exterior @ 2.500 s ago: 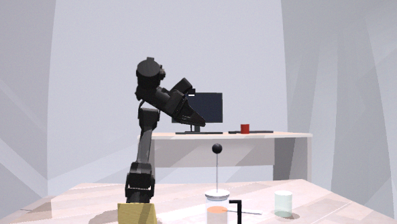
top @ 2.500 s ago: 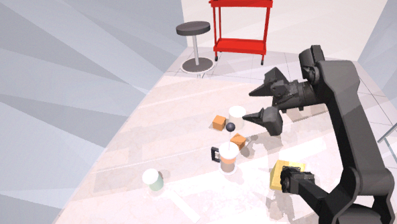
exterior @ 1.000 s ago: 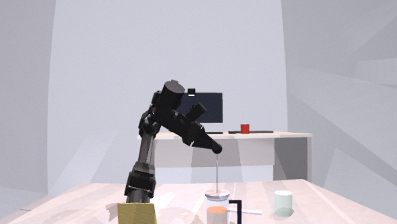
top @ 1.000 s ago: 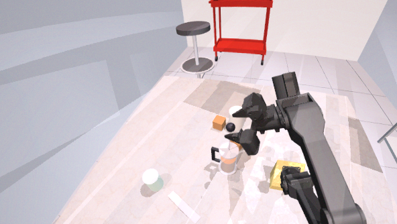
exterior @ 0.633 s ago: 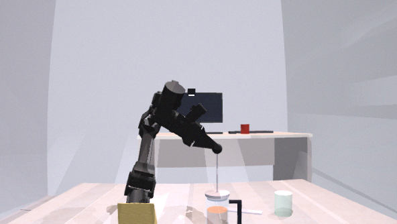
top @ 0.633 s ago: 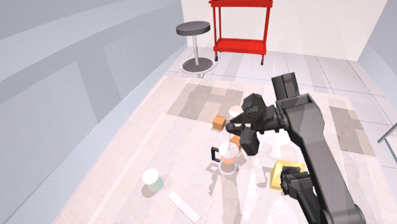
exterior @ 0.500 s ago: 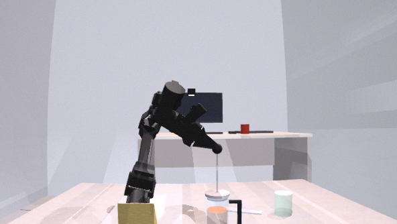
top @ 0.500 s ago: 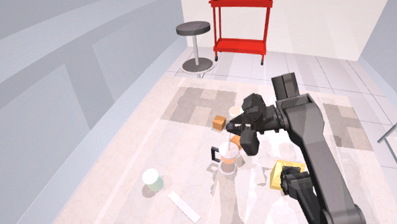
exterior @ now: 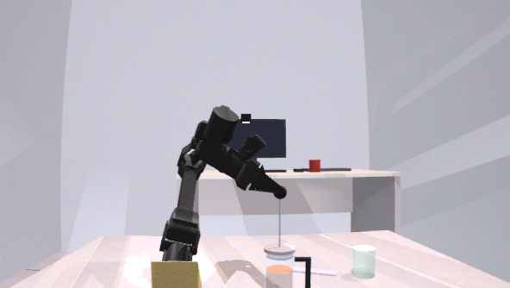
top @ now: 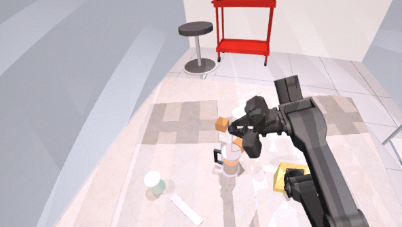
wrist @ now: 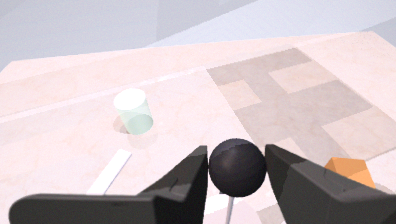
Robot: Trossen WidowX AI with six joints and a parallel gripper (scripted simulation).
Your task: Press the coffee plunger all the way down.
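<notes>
1. I have the black parallel-jaw gripper [wrist: 237,170] clenched on the round black plunger knob [wrist: 237,167]; in the wrist view, low and centre, both dark fingers press its sides.

2. The knob sits high at mid-frame in the exterior view, atop a thin grey plunger rod [exterior: 280,222] running straight down to the pale lid [exterior: 280,248].

3. The clear glass coffee press with a black handle [exterior: 284,269] stands upright at the bottom centre of that view, orange liquid in its lower part. By my reckoning the plunger is fully raised, so pressing has not begun.

4. What matters next: the press lies directly below my gripper, and the rod's long axis is vertical. I judge the push must follow that line exactly; any sideways drift could tip or slide the press.

5. A pale green cup [exterior: 363,261] stands well apart, lower right.
</notes>
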